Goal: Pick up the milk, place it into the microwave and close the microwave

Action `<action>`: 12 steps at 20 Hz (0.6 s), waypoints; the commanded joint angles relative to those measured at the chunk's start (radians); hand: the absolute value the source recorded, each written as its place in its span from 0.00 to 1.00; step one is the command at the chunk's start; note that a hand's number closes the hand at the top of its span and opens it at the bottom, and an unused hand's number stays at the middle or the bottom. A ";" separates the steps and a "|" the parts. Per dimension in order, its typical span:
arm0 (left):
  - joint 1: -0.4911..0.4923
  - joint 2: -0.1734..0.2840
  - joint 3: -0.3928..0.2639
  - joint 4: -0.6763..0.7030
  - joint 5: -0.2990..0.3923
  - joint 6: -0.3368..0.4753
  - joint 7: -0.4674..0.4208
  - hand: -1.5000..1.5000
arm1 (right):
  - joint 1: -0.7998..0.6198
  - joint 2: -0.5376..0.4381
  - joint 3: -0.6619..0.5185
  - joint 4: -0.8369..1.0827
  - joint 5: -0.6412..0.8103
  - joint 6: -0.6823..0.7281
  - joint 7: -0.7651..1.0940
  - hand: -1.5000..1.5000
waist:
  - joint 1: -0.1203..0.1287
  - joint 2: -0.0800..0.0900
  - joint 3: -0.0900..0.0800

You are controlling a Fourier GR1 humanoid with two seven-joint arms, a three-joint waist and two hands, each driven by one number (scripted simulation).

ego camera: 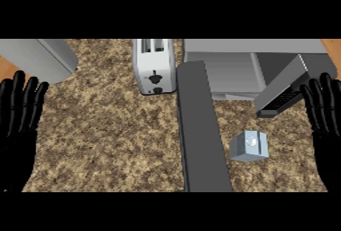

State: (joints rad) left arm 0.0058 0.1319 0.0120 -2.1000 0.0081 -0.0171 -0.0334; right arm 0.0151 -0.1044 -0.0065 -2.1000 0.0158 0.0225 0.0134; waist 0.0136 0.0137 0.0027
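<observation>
Plainly, the milk point(250, 145) is sitting on the speckled desk point(106, 144), low in the right half of the head view, just to the right of the long grey microwave door point(202, 135) that is swinging out toward the robot. The right hand point(324, 113) is resting at the right edge with straight fingers pointing up and holding nothing; the carton is lying to its left and a little nearer the robot, with bare desk between them. The left hand point(20, 113) is resting likewise open and empty at the left edge, well apart from the carton and cut off from it by the door. So the right hand is looking like the one to reach. The microwave point(230, 72) is standing open beyond the carton, beside a toaster point(154, 65).
</observation>
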 commanded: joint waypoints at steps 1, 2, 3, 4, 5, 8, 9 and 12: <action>0.029 -0.010 0.025 -0.018 0.015 -0.006 0.004 0.00 | -0.053 0.011 0.032 -0.038 -0.001 0.001 0.086 0.00 | -0.011 -0.014 -0.003; -0.032 -0.008 0.022 0.020 0.004 0.008 0.051 0.00 | -0.077 0.012 0.034 0.007 -0.011 0.019 0.029 0.00 | -0.012 -0.014 -0.003; -0.005 -0.012 0.046 0.033 0.030 0.000 0.008 0.00 | 0.006 0.053 0.098 -0.041 0.008 0.016 -0.015 0.00 | -0.014 -0.014 -0.003; 0.016 -0.044 0.010 0.046 -0.016 0.029 -0.025 0.00 | -0.015 0.070 0.155 -0.136 0.024 -0.005 0.076 0.00 | -0.015 -0.015 -0.003; -0.055 -0.008 0.088 0.113 0.049 0.009 -0.015 0.00 | -0.044 0.061 0.171 -0.160 0.028 0.001 0.119 0.00 | -0.017 -0.014 -0.004; 0.041 -0.096 0.019 0.061 0.025 0.074 0.054 0.00 | 0.022 0.059 0.266 -0.160 0.044 0.026 0.157 0.00 | -0.013 -0.016 -0.003; 0.014 -0.091 0.030 0.100 0.010 0.084 0.052 0.00 | 0.016 0.081 0.320 -0.201 0.098 -0.004 0.203 0.00 | -0.016 -0.016 -0.003; 0.092 -0.081 0.055 0.043 0.059 0.043 0.026 0.00 | 0.074 0.071 0.350 -0.217 0.091 0.007 0.188 0.00 | -0.013 -0.015 -0.003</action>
State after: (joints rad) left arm 0.0496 0.0647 0.0560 -2.0447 0.0510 0.0289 0.0049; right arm 0.0376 -0.0321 0.2872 -2.2650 0.0979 0.0146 0.1683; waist 0.0015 -0.0011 -0.0005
